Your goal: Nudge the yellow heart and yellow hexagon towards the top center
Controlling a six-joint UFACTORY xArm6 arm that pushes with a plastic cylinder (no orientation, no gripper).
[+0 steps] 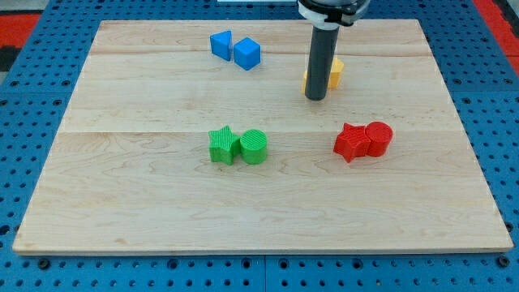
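Observation:
A yellow block shows at the view's upper right, mostly hidden behind my dark rod. Its shape cannot be made out, and I cannot tell whether one or two yellow blocks lie there. A sliver of yellow also shows on the rod's left side. My tip rests on the wooden board, just below and in front of the yellow block, touching or nearly touching it.
Two blue blocks sit side by side at the view's top, left of my rod. A green star and a green cylinder touch at the middle. A red star and a red cylinder touch at the right.

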